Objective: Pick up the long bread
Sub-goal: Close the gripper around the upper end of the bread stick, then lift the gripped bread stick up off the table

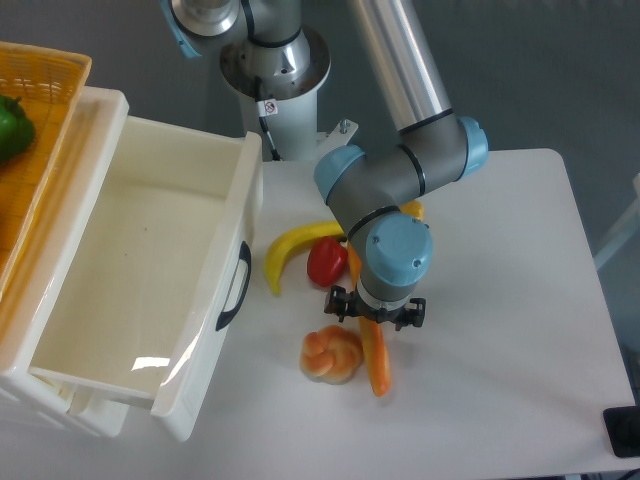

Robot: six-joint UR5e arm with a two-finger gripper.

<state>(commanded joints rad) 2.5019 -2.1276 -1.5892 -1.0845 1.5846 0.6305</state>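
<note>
Pincer (375,322) directly over long bread (377,366); bread's axis runs near-far, middle under pincer. Jaw state hidden, cannot tell.

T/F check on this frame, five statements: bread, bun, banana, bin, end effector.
1. The long glossy orange bread stick lies on the white table. True, as far as the view shows.
2. The round knotted orange-cream bun sits inside the white plastic bin. False: it is on the table, right beside the bread stick.
3. The curved yellow banana lies next to a red pepper-like item. True.
4. The end effector hangs over the bin. False: it is above the bread stick's middle; whether it is open cannot be told.
5. A green item sits in the yellow woven basket at the upper left. True.
</note>
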